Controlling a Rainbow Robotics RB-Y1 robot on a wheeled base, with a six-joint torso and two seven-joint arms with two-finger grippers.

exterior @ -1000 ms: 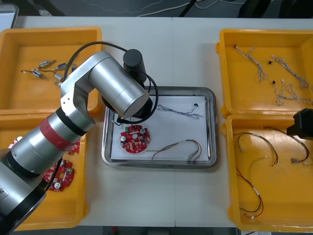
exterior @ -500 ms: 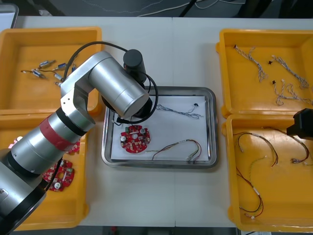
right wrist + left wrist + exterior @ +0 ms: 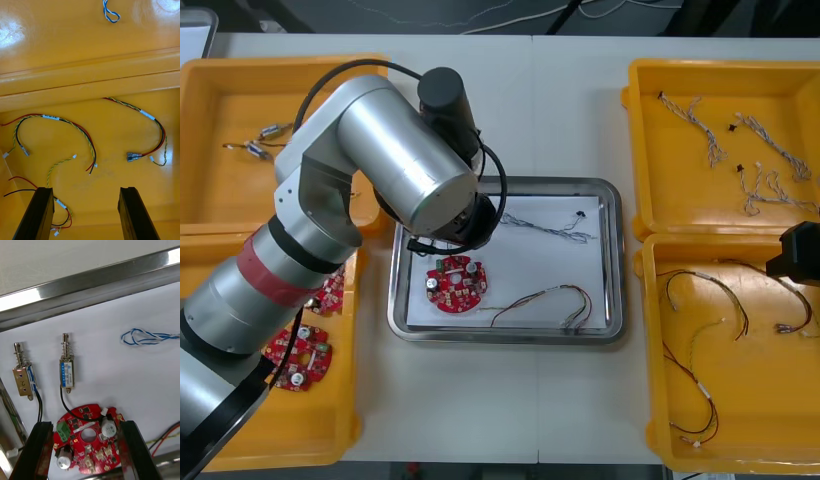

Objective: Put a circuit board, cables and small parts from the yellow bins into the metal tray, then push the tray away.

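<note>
Left gripper: fingers wide apart, holding nothing, poised over the left end of the metal tray, above its white lining. Just beyond the fingers lies one round red circuit board. Past it are two small metal parts, side by side and not touching, each with a black lead, near the tray's rim. A twisted blue and white cable lies off to one side. The front view adds a red and yellow cable in the tray's near half. Change over the last second: the left arm has swung up and toward the far left bin, and its fingers have opened, leaving a small metal part in the tray. Reading: the parts delivery looks finished and the arm is clearing away. The tray now holds a board, two kinds of cable and parts, so loading appears complete or nearly so, with the push still to do. Right gripper: fingers wide apart, empty, parked over the near right bin, above loose red and yellow cables.
</note>
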